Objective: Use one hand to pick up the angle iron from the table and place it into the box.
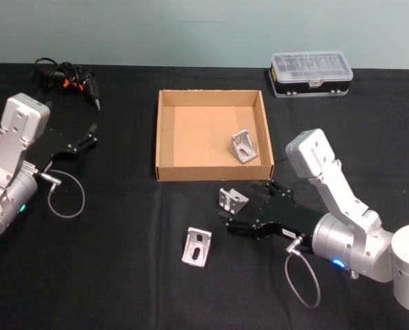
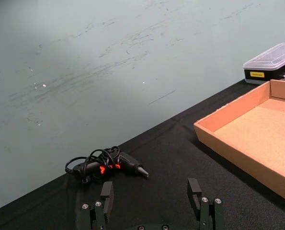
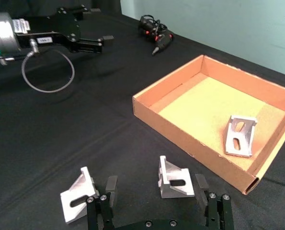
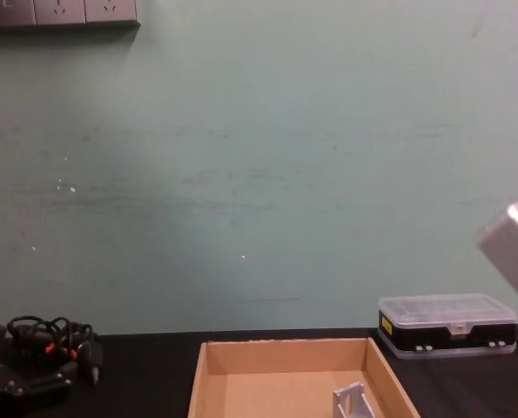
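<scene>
Right end effector: low over the table on the robot's right side, pointing toward the left; fingers spread wide, gripping nothing.
Near angle iron: silver slotted bracket resting on the table nearest the robot, outside the right end effector's fingers and to their left.
Middle angle iron: resting on the table between the two spread fingers, just beside one of them; contact cannot be told. It lies just in front of the box, outside its near wall.
Left end effector: held over the left side of the table, well apart from the box; fingers wide apart, holding nothing.
Box: shallow tan cardboard, open top, at the table's centre.
Boxed angle iron: inside the box, on its floor, beside the right wall toward the near-right corner.
Corded tool: black with orange marks, cable bundled, at the far left of the table, beyond the left end effector.
Organiser case: black with a clear lid, at the far right of the table, beyond the box's far-right corner and apart from it.
Wall: pale green, directly behind the table; a row of sockets sits high on the left in the chest view.
</scene>
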### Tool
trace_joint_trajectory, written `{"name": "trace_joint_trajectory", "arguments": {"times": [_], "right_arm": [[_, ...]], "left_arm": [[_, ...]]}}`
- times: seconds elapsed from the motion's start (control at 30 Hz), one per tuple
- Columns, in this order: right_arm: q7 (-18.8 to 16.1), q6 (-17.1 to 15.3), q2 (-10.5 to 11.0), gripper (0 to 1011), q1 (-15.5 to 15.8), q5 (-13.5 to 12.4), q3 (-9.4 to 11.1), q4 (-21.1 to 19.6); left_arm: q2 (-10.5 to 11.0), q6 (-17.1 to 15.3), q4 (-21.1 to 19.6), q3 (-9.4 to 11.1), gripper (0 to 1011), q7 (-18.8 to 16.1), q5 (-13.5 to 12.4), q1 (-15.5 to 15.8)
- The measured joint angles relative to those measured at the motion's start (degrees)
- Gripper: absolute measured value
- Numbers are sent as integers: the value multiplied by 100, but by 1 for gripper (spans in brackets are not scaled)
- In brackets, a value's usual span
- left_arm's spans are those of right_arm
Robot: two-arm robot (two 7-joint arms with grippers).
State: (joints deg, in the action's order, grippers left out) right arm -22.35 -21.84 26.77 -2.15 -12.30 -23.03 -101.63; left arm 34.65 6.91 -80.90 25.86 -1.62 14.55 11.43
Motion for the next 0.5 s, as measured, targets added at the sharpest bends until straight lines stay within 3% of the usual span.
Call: {"name": "trace_joint_trajectory", "arguments": {"times": [0.5], "right_arm": [[94,-16,-251,1004,-373,260,-196,644]], "left_arm": [[0,0,0,0,1011,0,0,0]]}}
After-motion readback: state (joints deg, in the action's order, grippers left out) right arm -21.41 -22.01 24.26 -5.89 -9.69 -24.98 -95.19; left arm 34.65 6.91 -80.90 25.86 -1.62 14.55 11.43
